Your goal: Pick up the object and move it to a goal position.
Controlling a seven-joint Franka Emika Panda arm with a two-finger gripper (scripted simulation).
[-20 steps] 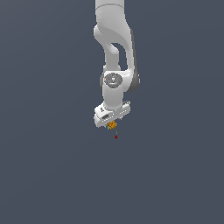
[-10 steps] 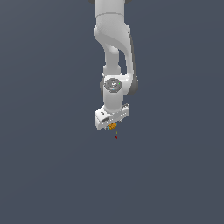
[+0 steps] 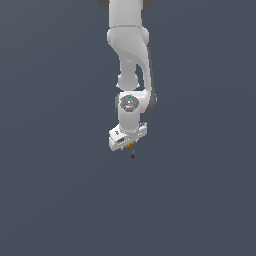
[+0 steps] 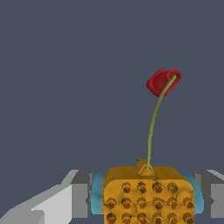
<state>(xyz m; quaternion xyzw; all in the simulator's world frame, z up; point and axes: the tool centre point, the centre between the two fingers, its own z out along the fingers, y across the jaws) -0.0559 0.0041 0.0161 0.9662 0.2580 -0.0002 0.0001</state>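
Up at the top of the exterior view, the big white arm (image 3: 131, 60) is hanging straight down over a plain grey background, and you are seeing nothing under it that carries anything, so no edge or corner can place things.

At the arm's lower end, the white gripper (image 3: 128, 144) is pinching the orange piece (image 3: 129, 145). In the wrist view the grey fingers (image 4: 81, 199) are pressing on both sides of the orange piece (image 4: 148, 197), right against its light-blue knobs (image 4: 98, 199). The piece is sitting between the fingers, with its studded face pointing at the wrist camera.

Compared with a second ago, less orange is showing under the gripper in the exterior view, and the arm is looking a little turned. The gripper is not letting go, but the piece has stayed in place while the gripper came down over it.

Just below the gripper in the exterior view, the tiny red flower head is joined to the piece by a thin stem. In the wrist view a thin yellow-green stem (image 4: 152, 129) is running from the piece to the red flower head.

You are probably in the grasping step now. The piece is not lifted yet, and the move to the goal is still left.
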